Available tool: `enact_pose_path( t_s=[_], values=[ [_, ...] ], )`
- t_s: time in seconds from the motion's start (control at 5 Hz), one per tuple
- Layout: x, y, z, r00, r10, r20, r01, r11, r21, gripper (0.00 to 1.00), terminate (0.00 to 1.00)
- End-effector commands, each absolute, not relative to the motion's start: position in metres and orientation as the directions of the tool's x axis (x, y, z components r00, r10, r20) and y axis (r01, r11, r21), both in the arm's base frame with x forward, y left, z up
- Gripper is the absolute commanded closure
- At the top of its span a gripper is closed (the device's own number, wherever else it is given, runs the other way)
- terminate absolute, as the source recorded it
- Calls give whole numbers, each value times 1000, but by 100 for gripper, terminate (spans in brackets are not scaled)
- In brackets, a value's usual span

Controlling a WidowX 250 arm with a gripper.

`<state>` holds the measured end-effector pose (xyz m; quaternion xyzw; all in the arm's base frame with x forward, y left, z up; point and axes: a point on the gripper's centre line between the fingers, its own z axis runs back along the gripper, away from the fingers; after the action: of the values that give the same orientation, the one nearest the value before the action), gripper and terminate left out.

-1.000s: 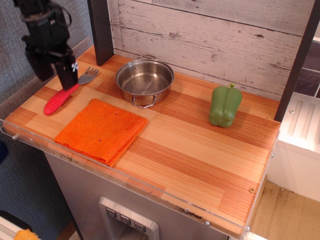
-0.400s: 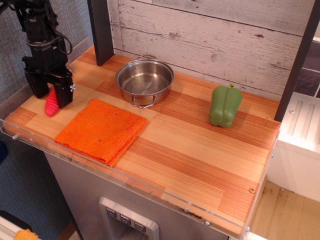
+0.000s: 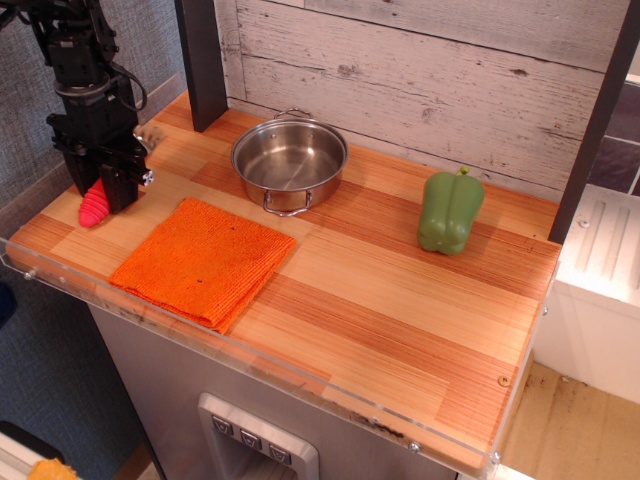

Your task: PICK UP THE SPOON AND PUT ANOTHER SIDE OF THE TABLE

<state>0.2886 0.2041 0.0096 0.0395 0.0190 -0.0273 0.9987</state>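
**Spoon gripped at the table's left edge**

At the left edge of the table (image 3: 400,300), the gripper (image 3: 98,190) appears clenched around the spoon (image 3: 93,207), its red handle tip poking out below, beside the orange cloth (image 3: 205,260).

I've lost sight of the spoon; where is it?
Far left of the table, its red handle end pokes out between the gripper's fingers, just left of the orange cloth.

- Arm (image 3: 75,45), upper left of frame: matte black, blocky stacked segments.
- Black cable (image 3: 135,85) loops along its right side.
- Gripper (image 3: 100,180): two black fingers.
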Motion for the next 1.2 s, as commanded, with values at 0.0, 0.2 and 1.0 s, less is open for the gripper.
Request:
enact_pose_path(
  t_s=[0.0, 0.2, 1.0],
  values=[
    [285, 186, 67, 993, -90, 82, 87, 995, 43, 100, 0],
    [269, 163, 117, 977, -71, 203, 74, 997, -8, 100, 0],
    [226, 23, 81, 952, -298, 68, 302, 951, -69, 100, 0]
  ],
)
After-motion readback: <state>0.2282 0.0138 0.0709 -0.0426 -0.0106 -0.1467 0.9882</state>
